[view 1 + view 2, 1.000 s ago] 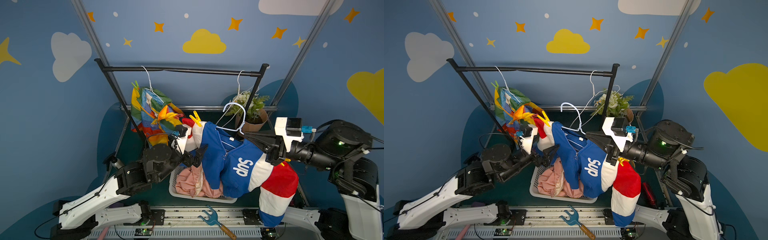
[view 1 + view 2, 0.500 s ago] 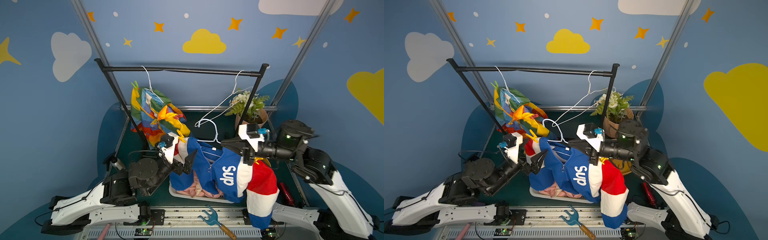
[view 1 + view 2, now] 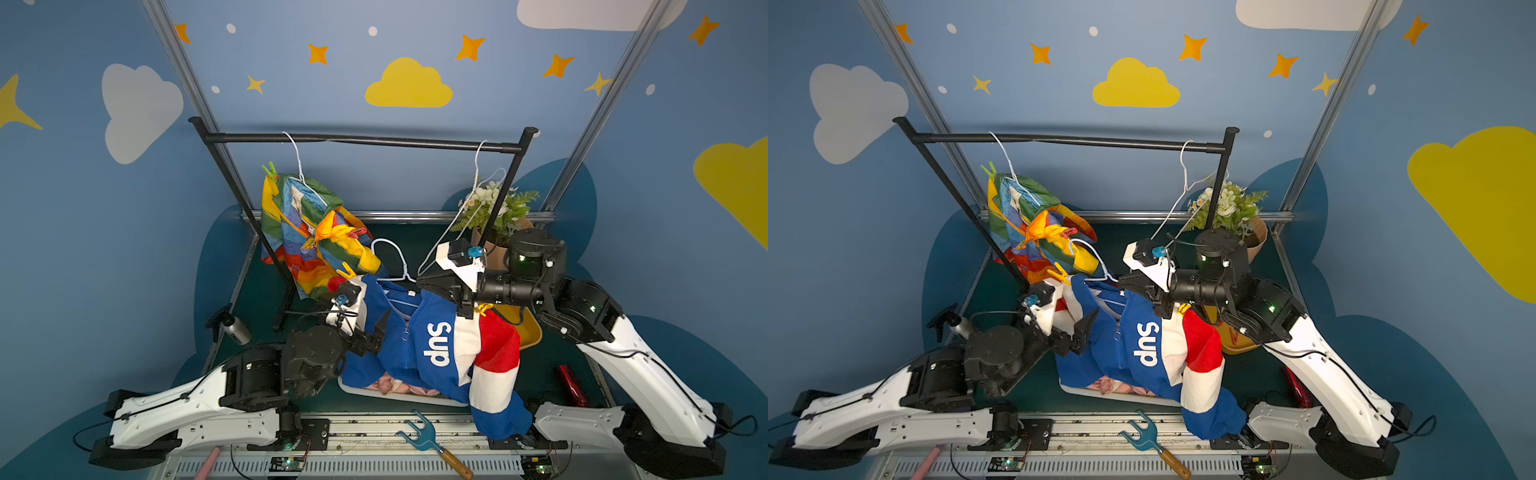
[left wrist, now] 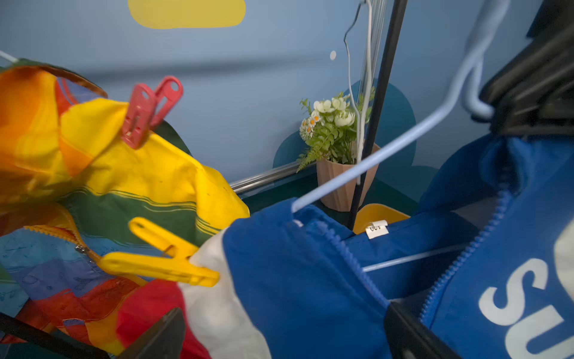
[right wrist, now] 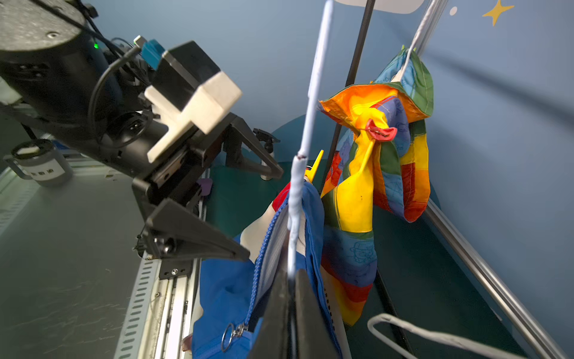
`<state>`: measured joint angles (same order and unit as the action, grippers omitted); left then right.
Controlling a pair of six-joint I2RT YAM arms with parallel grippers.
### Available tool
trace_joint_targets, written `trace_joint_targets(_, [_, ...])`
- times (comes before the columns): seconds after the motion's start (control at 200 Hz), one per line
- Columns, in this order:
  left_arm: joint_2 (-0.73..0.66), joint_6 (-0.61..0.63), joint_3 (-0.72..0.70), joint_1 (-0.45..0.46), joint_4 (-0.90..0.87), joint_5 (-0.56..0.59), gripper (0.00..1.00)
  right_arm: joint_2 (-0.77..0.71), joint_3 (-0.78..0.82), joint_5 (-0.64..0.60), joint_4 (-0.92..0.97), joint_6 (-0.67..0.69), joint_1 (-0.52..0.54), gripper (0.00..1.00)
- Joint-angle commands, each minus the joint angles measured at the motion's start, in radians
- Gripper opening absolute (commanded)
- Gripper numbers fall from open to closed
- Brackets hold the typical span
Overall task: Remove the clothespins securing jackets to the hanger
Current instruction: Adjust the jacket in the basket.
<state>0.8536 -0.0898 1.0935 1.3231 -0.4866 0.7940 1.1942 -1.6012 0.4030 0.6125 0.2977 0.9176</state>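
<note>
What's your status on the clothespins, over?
Right hand shut on blue hanger. Left hand open, short of yellow clothespin on blue jacket. Rainbow jacket crowds it.

We stand among blue walls. The far one carries a painted yellow cloud and orange stars, and a white cloud sits to the left. Silver posts slant up from both far corners. A black clothes rack stands on the dark green floor. A potted plant sits far right. We find the light soft and even.
</note>
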Motion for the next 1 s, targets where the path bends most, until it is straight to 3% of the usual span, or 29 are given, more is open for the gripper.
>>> trace_joint_targets(0.0, [-0.018,0.004,-0.015,-0.011,0.016,0.050,1.00,0.052,-0.044,-0.139,-0.058,0.041,0.051,0.00])
trace_joint_targets(0.09, [-0.044,0.012,-0.030,-0.024,0.031,0.010,1.00,0.078,-0.070,-0.117,-0.101,0.019,0.058,0.00])
trace_joint_targets(0.22, [-0.074,0.021,-0.027,-0.034,-0.011,0.061,1.00,0.082,-0.048,-0.078,-0.136,0.039,0.058,0.00])
trace_joint_targets(0.35, [-0.160,0.060,-0.032,-0.071,-0.015,0.008,1.00,0.043,0.011,-0.067,-0.115,0.037,0.021,0.00])
trace_joint_targets(0.491, [-0.212,0.113,-0.033,-0.153,-0.004,-0.158,1.00,-0.007,0.077,-0.009,-0.142,-0.017,-0.022,0.00])
trace_joint_targets(0.666, [-0.098,0.115,0.026,-0.288,-0.032,-0.333,1.00,0.003,0.122,0.009,-0.183,-0.046,-0.026,0.00])
trace_joint_targets(0.861, [-0.047,0.106,0.018,-0.476,0.067,-0.559,1.00,-0.011,0.167,0.061,-0.228,-0.062,-0.046,0.00])
trace_joint_targets(0.996, [-0.013,0.123,0.037,-0.538,0.093,-0.727,1.00,-0.027,0.198,0.152,-0.233,-0.072,-0.101,0.00])
